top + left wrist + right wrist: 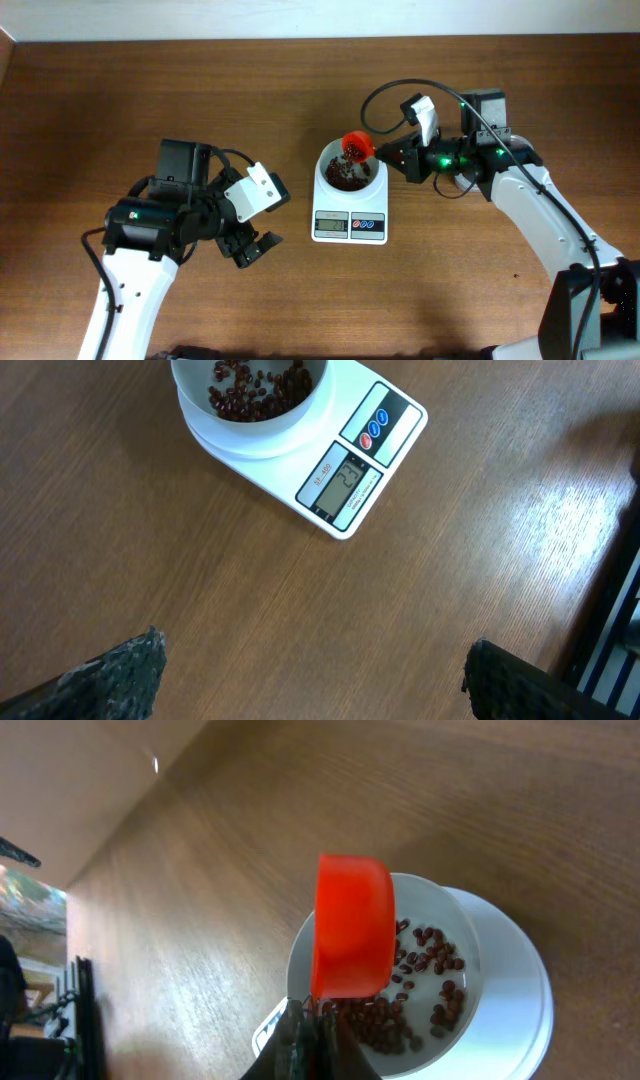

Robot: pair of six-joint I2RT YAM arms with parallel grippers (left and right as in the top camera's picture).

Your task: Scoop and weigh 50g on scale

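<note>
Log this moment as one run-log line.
right gripper shut on red scoop, tipped over bowl | beans in bowl on scale | left gripper open, empty, clear of scale

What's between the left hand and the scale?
Nothing but bare wooden table lies between the left hand and the scale; the overhead and left wrist views both show it.

A robotics lab, by the look: a plain wooden table [300, 310] carries a small kitchen scale [349, 227] between two white, cabled robot arms [540, 215].
</note>
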